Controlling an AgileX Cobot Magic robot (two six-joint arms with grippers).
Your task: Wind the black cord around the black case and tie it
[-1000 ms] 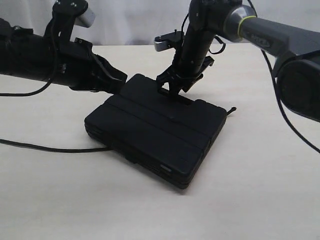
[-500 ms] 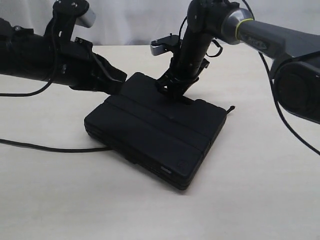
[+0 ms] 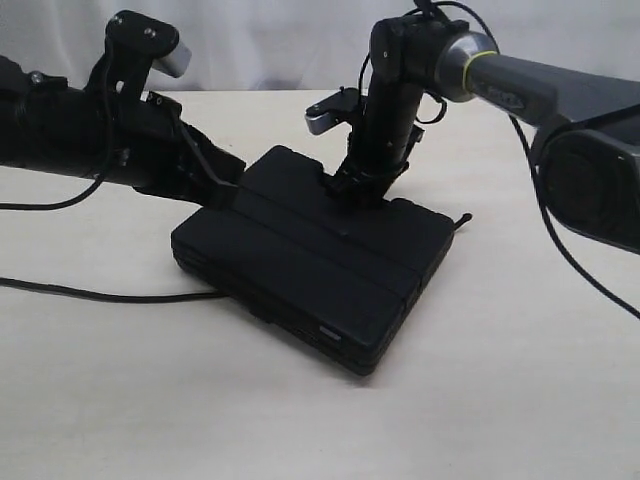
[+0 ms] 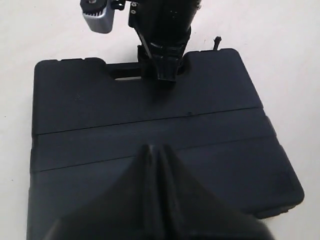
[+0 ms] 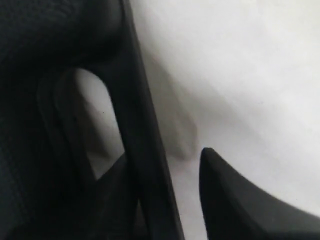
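**Exterior view, read from near to far.** Nearest you, the cord (image 3: 100, 295) is lying slack on the table (image 3: 500, 390). It is running in to the case's near-left side and vanishing beneath it, so nothing is yet wrapping over the lid (image 4: 150, 115).

The case (image 3: 310, 275) is sitting flat and shut. It is matte black, with two long grooves crossing its top.

At the case's far-left edge your left gripper (image 3: 232, 192) is waiting with its jaws pressed together. You cannot tell whether cord is pinched there.

At the case's far edge your right gripper (image 3: 360, 192) has come down over the last second. It is now straddling the handle bar (image 5: 145, 150) with jaws apart and one finger (image 5: 235, 200) outside. This is probably preparing a lift so the cord can pass around the case.

Past the case's right corner the frayed tuft (image 3: 462, 218) is poking out.
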